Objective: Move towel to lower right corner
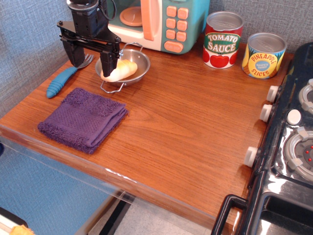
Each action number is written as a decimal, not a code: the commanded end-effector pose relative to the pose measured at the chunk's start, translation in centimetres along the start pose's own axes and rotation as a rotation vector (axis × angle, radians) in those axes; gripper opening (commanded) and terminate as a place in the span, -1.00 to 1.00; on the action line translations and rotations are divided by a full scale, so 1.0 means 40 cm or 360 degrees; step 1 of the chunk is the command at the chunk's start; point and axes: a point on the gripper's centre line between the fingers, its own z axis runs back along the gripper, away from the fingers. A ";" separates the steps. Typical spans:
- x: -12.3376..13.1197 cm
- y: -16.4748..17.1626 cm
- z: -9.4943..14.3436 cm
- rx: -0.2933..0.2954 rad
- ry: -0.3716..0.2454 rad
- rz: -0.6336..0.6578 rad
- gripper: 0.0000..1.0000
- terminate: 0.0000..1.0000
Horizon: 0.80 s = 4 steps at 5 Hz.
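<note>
The dark purple towel (83, 119) lies folded flat near the front left edge of the wooden tabletop (186, 122). My gripper (90, 61) hangs open above the table's back left, its fingers pointing down, a short way behind the towel and apart from it. It holds nothing. The lower right corner of the tabletop (215, 196) is bare wood next to the black toy stove.
A small steel bowl (124, 66) with a yellow-white food item stands just right of the gripper. A blue-handled fork (66, 78) lies to its left. A toy microwave (156, 22), tomato sauce can (222, 39) and pineapple can (264, 55) line the back. The black stove (288, 147) borders the right.
</note>
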 end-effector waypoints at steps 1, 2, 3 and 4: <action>0.000 0.000 0.000 0.0000 0.0000 0.0000 1.00 -1.00; -0.046 0.028 -0.008 0.0007 -0.0028 -0.0017 1.00 -1.00; -0.087 0.051 -0.033 -0.0046 -0.0011 0.0005 1.00 -1.00; -0.109 0.059 -0.069 -0.0102 0.0043 0.0004 1.00 -1.00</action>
